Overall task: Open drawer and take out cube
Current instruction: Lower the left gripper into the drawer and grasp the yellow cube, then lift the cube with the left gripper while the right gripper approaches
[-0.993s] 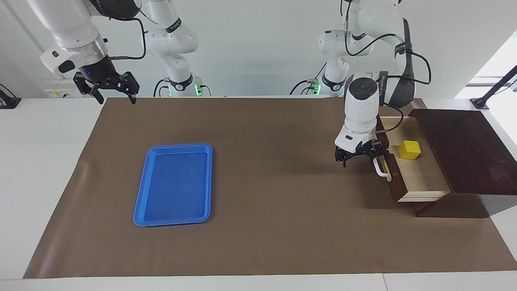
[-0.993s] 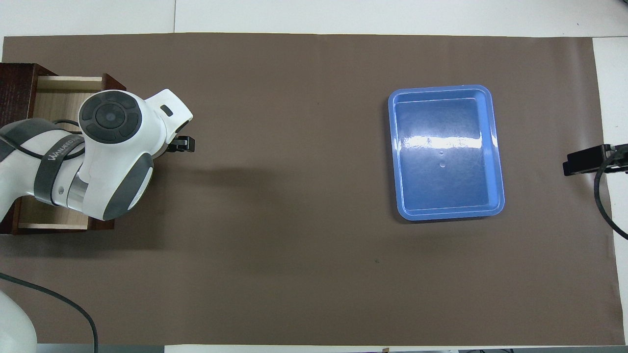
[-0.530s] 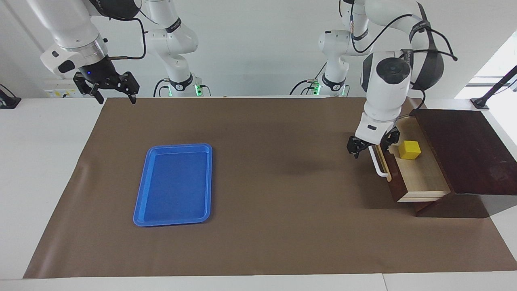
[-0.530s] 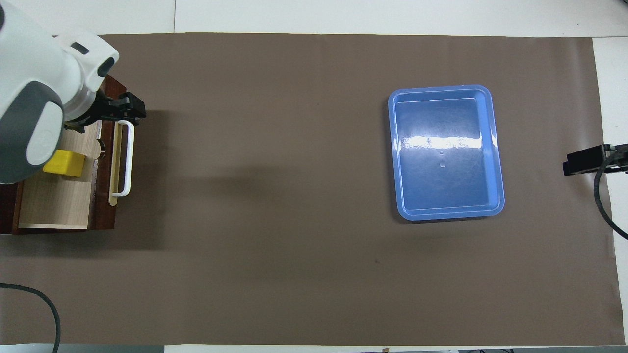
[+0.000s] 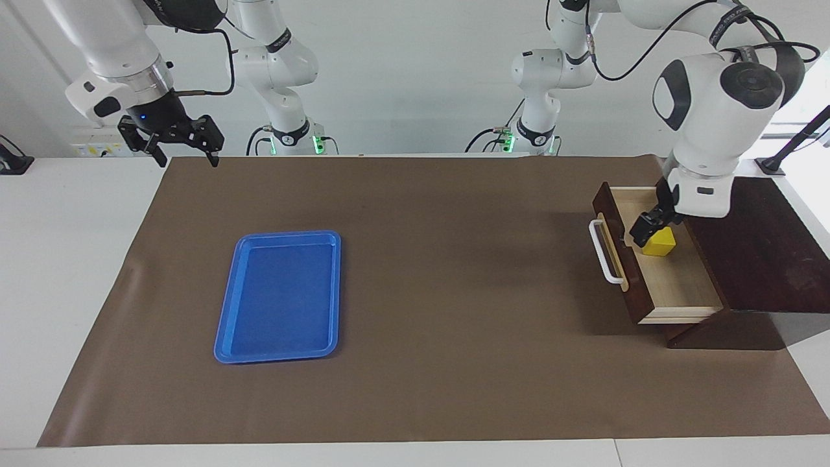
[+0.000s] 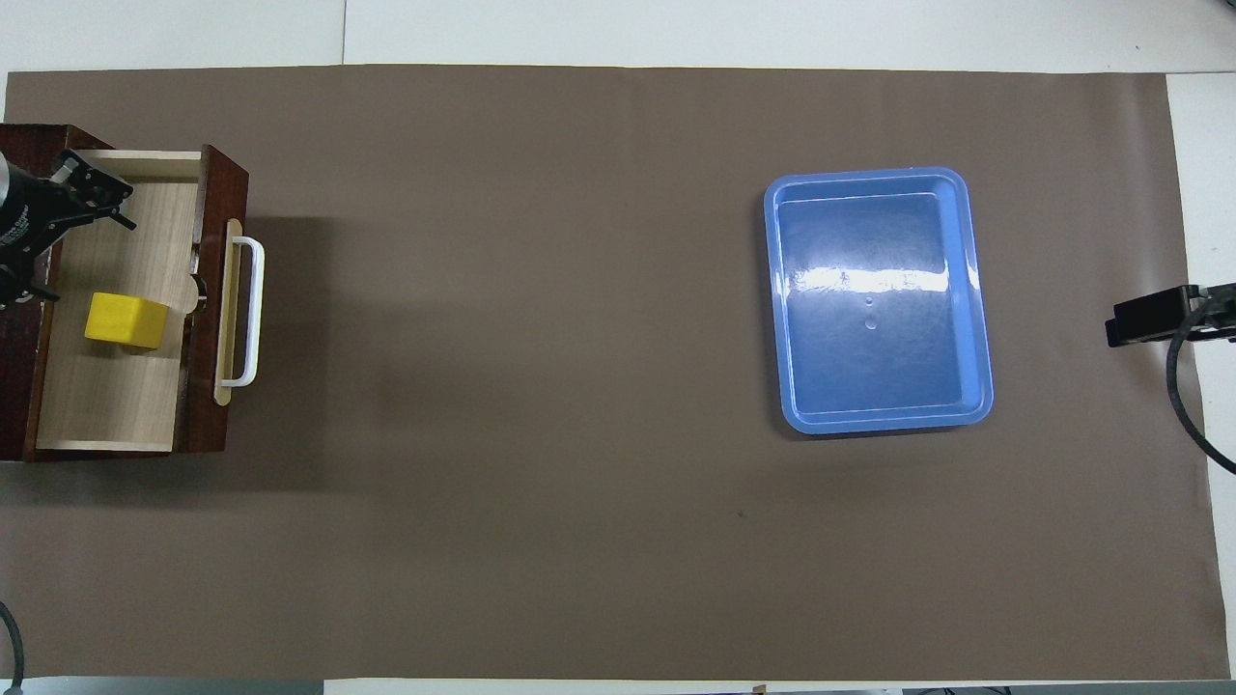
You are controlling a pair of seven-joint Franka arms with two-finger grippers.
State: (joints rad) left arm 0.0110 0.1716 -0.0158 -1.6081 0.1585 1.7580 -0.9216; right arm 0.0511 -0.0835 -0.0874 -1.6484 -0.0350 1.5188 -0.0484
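Observation:
The dark wooden drawer (image 5: 677,285) stands pulled out of its cabinet (image 5: 752,246), its pale inside showing. Its white bar handle (image 5: 606,256) is free. The yellow cube (image 5: 660,241) lies on the drawer floor; it also shows in the overhead view (image 6: 126,321). My left gripper (image 5: 648,227) hangs open over the drawer's inside, well above the cube, and holds nothing. In the overhead view the left gripper (image 6: 89,259) shows at the picture's edge over the drawer (image 6: 116,405). My right gripper (image 5: 187,157) is open and empty and waits above the table corner at the right arm's end.
A blue plastic tray (image 5: 279,295) lies empty on the brown mat toward the right arm's end, also in the overhead view (image 6: 877,299). The cabinet's top stands higher than the drawer.
My left gripper has left the drawer handle, risen and swung over the open drawer toward the cube. The drawer has stayed open. The right arm has not moved.

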